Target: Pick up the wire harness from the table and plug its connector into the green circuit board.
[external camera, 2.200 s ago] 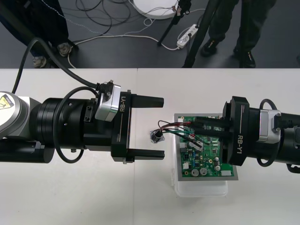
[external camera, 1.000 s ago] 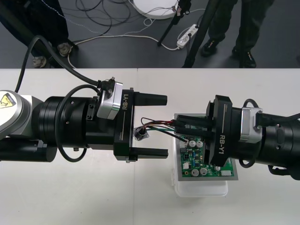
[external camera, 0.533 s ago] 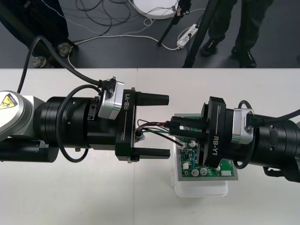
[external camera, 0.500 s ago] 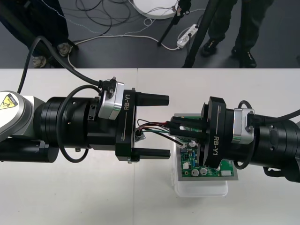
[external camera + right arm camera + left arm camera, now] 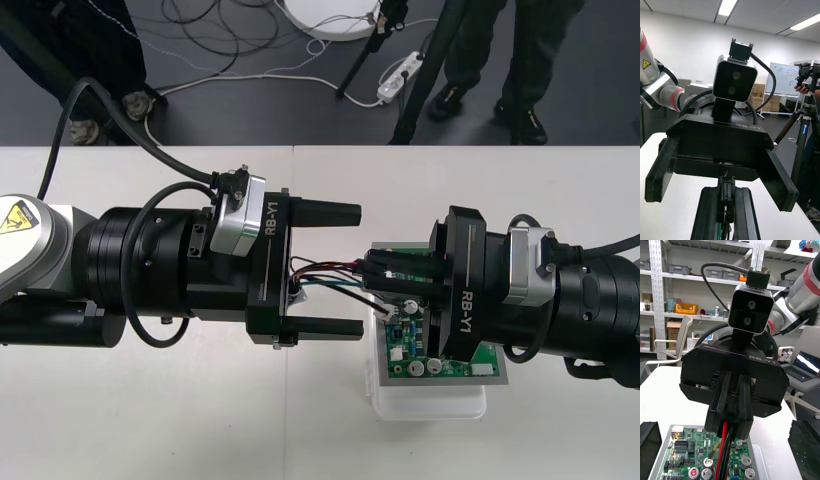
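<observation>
The green circuit board [image 5: 445,358] sits on its white base [image 5: 430,402] under my right arm. My right gripper [image 5: 370,276] is shut on the wire harness [image 5: 322,271] and holds it off the table. Its red, black and green wires run left into the gap of my left gripper [image 5: 356,269], which stands open around them without touching. The socket end is mostly hidden at the left gripper's palm. In the left wrist view the red and black wires [image 5: 723,450] hang from the right gripper [image 5: 731,425] above the board [image 5: 687,461]. In the right wrist view my own fingers [image 5: 709,213] pinch the harness [image 5: 725,189].
The light table [image 5: 150,420] has free room in front of and behind both arms. Beyond its far edge lie floor cables and a tripod [image 5: 420,90].
The right gripper has carried the harness left, off the board's left edge, into the open left gripper's gap. The left gripper shifted slightly right. Almost nothing moved in the last half second.
</observation>
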